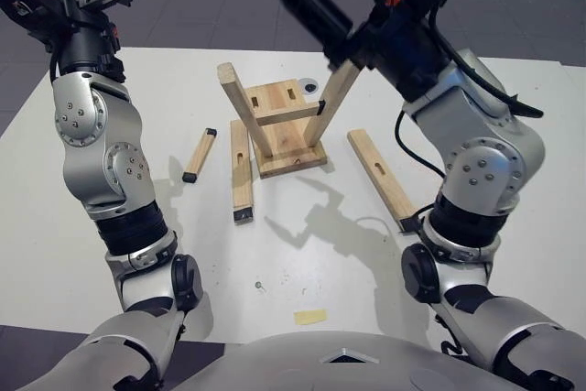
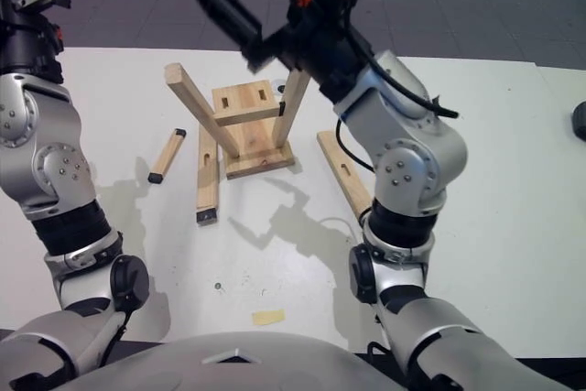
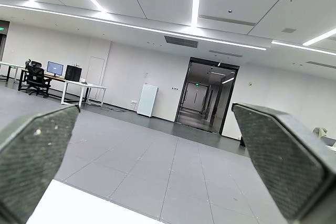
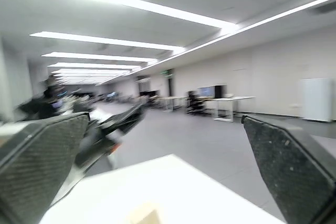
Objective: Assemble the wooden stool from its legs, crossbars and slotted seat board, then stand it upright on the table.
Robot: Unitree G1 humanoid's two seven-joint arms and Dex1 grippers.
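**Seat board** (image 1: 295,155) – pale wood, slotted, lying flat near the middle of the white tabletop (image 1: 513,135). Two legs stand up from it, splaying apart: the left upright leg (image 1: 240,103) and the right upright leg (image 1: 333,98). A fitted crossbar (image 1: 286,114) joins them partway up.

**Loose parts**
- First loose leg (image 1: 241,169): flat on the tabletop just left of the seat board, its dark-capped end toward the robot.
- Second loose leg (image 1: 383,177): flat, right of the seat board and apart from it.
- Short crossbar (image 1: 199,155): flat, farther left of the seat board than the first loose leg.

**Left gripper** (image 3: 156,111) – raised well to the left of the seat board and beyond it. Its fingers are spread wide with nothing between them.

**Right gripper** (image 4: 166,119) – raised above the far right side of the seat board, close over the top of the right upright leg. Its fingers are spread wide and hold nothing.

**Sundries** – a small screw (image 1: 260,286) and a yellow scrap (image 1: 309,316) lie nearer the robot than the seat board.
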